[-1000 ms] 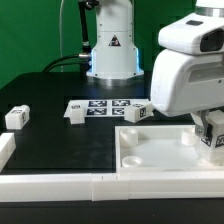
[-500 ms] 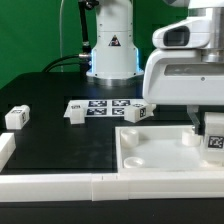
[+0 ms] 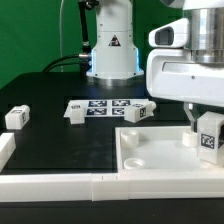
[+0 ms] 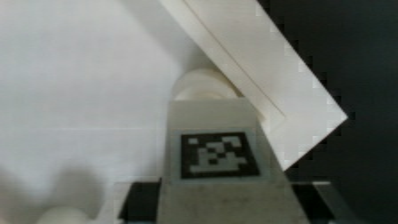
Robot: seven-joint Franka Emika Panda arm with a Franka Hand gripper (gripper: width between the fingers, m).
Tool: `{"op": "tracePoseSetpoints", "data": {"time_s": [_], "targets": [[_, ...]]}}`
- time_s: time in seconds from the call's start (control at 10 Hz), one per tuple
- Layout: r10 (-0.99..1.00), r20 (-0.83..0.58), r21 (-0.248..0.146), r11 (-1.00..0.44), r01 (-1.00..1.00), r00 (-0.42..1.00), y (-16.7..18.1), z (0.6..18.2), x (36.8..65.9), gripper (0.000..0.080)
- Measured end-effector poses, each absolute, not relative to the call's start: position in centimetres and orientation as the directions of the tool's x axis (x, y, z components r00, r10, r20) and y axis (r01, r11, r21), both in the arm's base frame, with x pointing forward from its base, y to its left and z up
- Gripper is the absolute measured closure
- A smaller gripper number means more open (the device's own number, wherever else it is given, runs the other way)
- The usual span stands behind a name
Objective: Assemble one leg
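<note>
Exterior view: the gripper (image 3: 205, 122) is clamping a leg (image 3: 209, 138) at the exterior view's right. The leg is sitting between the fingers (image 3: 189, 120), tag facing the camera, over the right part of the panel (image 3: 150, 160). Can't tell if it is touching the panel. Spare legs (image 3: 76, 111) are lying on the table (image 3: 60, 145) by the marker board (image 3: 105, 104).

Wrist view: the leg (image 4: 217, 140) is sitting centred between both fingers (image 4: 146, 202), pinched from either side. Its tip is pointing at the panel (image 4: 80, 80), near the panel's raised rim.

leg (image 3: 75, 111) x4, panel (image 3: 155, 165) x1, marker board (image 3: 106, 105) x1
</note>
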State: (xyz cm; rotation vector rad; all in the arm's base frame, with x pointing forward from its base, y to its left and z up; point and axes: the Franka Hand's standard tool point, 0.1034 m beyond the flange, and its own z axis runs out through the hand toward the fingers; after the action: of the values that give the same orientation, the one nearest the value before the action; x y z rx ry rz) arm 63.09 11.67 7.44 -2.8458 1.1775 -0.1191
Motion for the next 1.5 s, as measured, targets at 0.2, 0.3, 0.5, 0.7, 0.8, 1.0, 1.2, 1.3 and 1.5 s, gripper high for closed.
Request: {"op": "tracePoseSetpoints", "data": {"time_s": [0.2,0.3,0.5,0.7,0.8,1.0,1.2,1.3,1.5], "targets": [[-0.647,0.055,-0.081,-0.762,-0.642,0.76,11.7,7.4,63.1,0.0498],[-0.629,0.057,-0.08,-0.777,-0.624,0.776,11.8,7.4,63.1,0.032],[-0.387,0.076,-0.063,-0.922,-0.382,0.919,12.3,7.5,63.0,0.0189],[-0.15,0.09,-0.044,-0.988,-0.146,0.985,12.4,7.6,63.1,0.0153],[-0.047,0.09,-0.034,-0.998,-0.044,0.995,12.2,7.7,63.2,0.0153],[0.253,0.086,-0.005,-0.967,0.255,0.964,11.5,7.6,63.5,0.015],[0.412,0.085,0.012,-0.911,0.412,0.907,11.5,7.6,63.5,0.015],[0.513,0.082,0.027,-0.858,0.512,0.855,11.6,7.6,63.5,0.015],[0.519,0.082,0.027,-0.854,0.519,0.851,11.8,7.6,63.4,0.015]]}}
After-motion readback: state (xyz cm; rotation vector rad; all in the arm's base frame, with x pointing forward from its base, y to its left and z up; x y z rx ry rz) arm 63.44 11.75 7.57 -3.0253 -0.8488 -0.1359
